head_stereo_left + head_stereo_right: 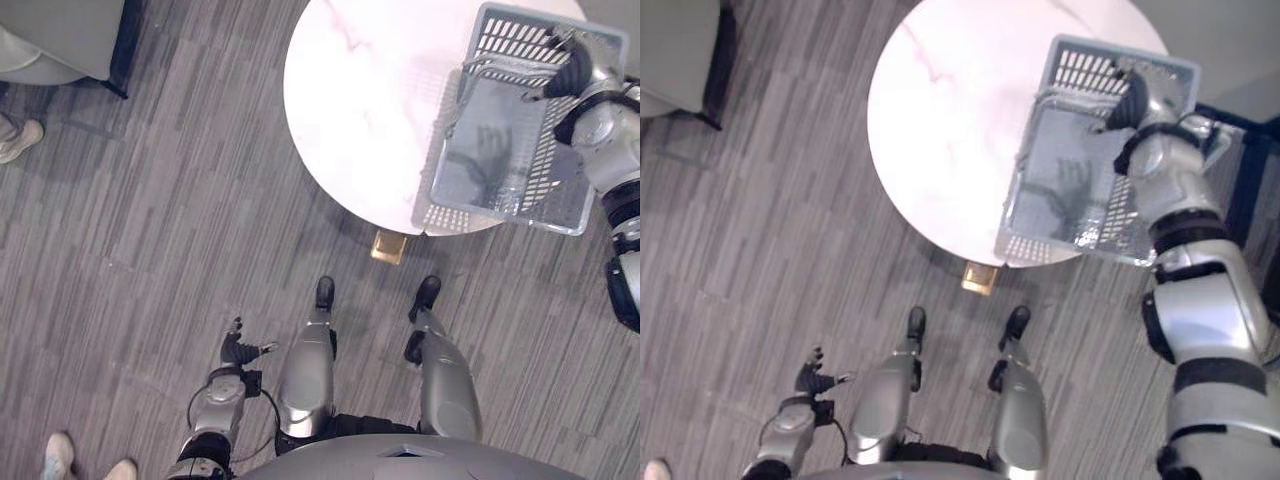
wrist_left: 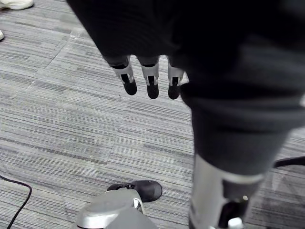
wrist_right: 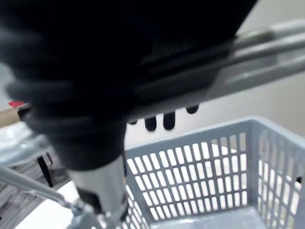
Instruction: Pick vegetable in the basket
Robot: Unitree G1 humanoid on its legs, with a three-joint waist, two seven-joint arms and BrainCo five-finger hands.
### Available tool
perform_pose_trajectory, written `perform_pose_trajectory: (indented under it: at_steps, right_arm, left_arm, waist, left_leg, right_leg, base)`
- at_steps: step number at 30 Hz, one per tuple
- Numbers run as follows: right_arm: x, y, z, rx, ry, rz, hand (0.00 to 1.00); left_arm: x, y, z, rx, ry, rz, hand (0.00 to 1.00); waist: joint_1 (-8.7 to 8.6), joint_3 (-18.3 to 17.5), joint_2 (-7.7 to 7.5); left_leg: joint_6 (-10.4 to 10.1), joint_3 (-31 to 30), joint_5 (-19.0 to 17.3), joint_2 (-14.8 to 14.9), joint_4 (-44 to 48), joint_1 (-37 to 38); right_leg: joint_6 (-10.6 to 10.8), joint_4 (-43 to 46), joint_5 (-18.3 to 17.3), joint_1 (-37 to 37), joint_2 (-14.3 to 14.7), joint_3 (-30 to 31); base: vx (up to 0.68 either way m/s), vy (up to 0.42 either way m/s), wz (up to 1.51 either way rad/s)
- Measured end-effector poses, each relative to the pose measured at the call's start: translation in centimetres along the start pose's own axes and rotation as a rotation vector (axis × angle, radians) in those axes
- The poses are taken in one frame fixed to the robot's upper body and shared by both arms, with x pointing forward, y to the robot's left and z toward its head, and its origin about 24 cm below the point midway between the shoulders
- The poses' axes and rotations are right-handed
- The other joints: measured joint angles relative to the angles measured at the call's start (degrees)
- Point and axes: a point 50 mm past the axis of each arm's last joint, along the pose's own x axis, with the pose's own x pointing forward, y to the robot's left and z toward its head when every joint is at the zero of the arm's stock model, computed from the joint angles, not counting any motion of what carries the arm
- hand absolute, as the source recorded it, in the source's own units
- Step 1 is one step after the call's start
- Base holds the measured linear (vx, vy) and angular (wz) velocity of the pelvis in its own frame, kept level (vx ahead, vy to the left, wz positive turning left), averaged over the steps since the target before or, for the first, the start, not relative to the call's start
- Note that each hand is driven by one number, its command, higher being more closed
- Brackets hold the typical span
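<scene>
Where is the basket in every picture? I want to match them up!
Left eye view: the basket is at the upper right, hanging over the edge of the round white table, with the right hand at its far rim.
Right eye view: upper middle-right, on the same table edge.
Left wrist view: grey floor past the left hand.
Right wrist view: its slatted wall across the lower half, very close.
Shared landmark: the white table, in both eye views.
</scene>
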Motion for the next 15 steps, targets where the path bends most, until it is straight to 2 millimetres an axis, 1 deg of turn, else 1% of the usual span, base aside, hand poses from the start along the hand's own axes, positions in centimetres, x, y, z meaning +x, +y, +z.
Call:
perform_pose_trajectory:
  at_steps: [2, 5, 6, 7, 9, 10, 11, 12, 13, 14, 15]
  right_arm:
    - [-0.1, -0.1, -0.5, -0.001, 0.016, -0.001, 1.0]
    - [-0.6, 0.3, -1.9, 0.043, 0.06, 0.0, 1.0]
    - [-1.0, 0.8, -2.5, 0.066, 0.073, 0.008, 1.0]
    - [-1.7, 1.8, -3.0, 0.096, 0.079, 0.026, 1.0]
    - [-2.8, 3.1, -3.7, 0.133, 0.075, 0.051, 1.0]
    - [-4.3, 4.8, -4.2, 0.194, 0.069, 0.073, 1.0]
    - [-5.0, 5.3, -4.3, 0.217, 0.062, 0.071, 1.0]
    - [-6.4, 6.4, -4.7, 0.264, 0.06, 0.084, 1.0]
    - [-7.2, 7.1, -5.1, 0.287, 0.068, 0.098, 1.0]
    - [-9.2, 8.5, -6.0, 0.352, 0.103, 0.117, 1.0]
    - [-10.8, 9.6, -7.0, 0.392, 0.147, 0.133, 1.0]
  left_arm:
    - [0.0, -0.2, 0.1, 0.004, -0.007, -0.009, 0.0]
    - [0.0, -0.1, 0.2, 0.005, -0.006, -0.007, 0.0]
    - [0.0, -0.1, 0.1, 0.006, -0.004, -0.007, 0.0]
    - [0.0, -0.1, 0.1, 0.007, -0.003, -0.009, 0.0]
    - [0.0, -0.1, 0.0, 0.011, -0.001, -0.012, 0.0]
    - [0.0, 0.0, 0.1, 0.023, -0.002, -0.011, 0.0]
    - [0.0, 0.1, 0.1, 0.029, -0.004, -0.01, 0.0]
    - [0.1, 0.4, 0.2, 0.046, -0.008, -0.008, 0.0]
    - [0.1, 0.5, 0.3, 0.065, -0.013, -0.008, 0.0]
    - [0.2, 0.8, 0.5, 0.094, -0.02, -0.014, 0.0]
    - [0.3, 1.0, 0.6, 0.119, -0.024, -0.018, 0.0]
  waist:
    - [-0.2, 0.1, 0.22]
    - [-0.52, 0.2, 0.09]
    - [-0.61, 0.4, -0.16]
    - [-0.87, 0.5, -0.39]
    - [-1.61, 0.5, -0.62]
    - [-2.45, 0.0, -1.43]
    - [-3.09, -0.2, -1.87]
    - [-4.59, -0.8, -3.09]
    - [-5.44, -1.2, -3.69]
    - [-6.67, -2.0, -5.16]
    - [-7.47, -2.6, -6.18]
  left_leg:
    - [0.2, -0.5, 0.3, -0.5, 0.0, 0.0]
    - [0.4, -0.9, 0.6, -1.0, -0.2, 0.6]
    - [0.5, -0.8, 0.6, -1.1, -0.3, 1.5]
    - [0.5, -0.6, 0.6, -1.1, -0.6, 2.8]
    - [0.5, 0.0, 0.6, -1.1, -1.4, 4.7]
    - [0.7, 1.1, 0.3, -1.2, -1.5, 5.8]
    - [0.7, 1.5, 0.2, -1.2, -1.5, 6.1]
    - [0.7, 2.4, 0.0, -1.2, -1.5, 6.4]
    - [0.7, 2.7, 0.0, -1.2, -1.5, 6.5]
    - [0.6, 4.0, -0.3, -1.1, -1.5, 7.0]
    - [0.7, 5.2, -0.8, -0.9, -1.3, 7.6]
  right_leg:
    - [0.0, 0.3, 0.0, 0.2, -0.5, -0.5]
    - [0.1, 0.4, 0.0, 1.1, -1.0, -0.8]
    - [0.1, 0.4, 0.0, 1.8, -1.1, -0.7]
    - [0.1, 0.4, 0.0, 2.9, -1.0, -0.4]
    - [0.1, 0.4, -0.1, 4.1, -1.0, 0.2]
    - [0.3, 0.3, -0.2, 4.5, -1.1, 1.0]
    - [0.3, 0.2, -0.2, 4.6, -1.1, 1.6]
    - [0.3, -0.1, -0.2, 4.6, -1.0, 2.4]
    - [0.5, -0.3, -0.1, 4.6, -0.9, 2.8]
    - [0.9, -0.8, 0.2, 4.5, -0.6, 4.0]
    - [1.1, -0.8, 0.3, 4.3, -0.3, 5.4]
  base:
    - [-0.03, 0.038, 0.16]
    - [-0.01, 0.034, 0.11]
    - [0.01, 0.025, -0.04]
    - [0.01, 0.023, -0.07]
    - [0.02, 0.027, -0.18]
    - [0.01, 0.03, -0.3]
    - [0.01, 0.027, -0.4]
    - [0.01, 0.015, -0.25]
    - [0.02, 0.014, -0.39]
    - [0.03, 0.005, -0.45]
    - [0.04, 0.007, -0.9]
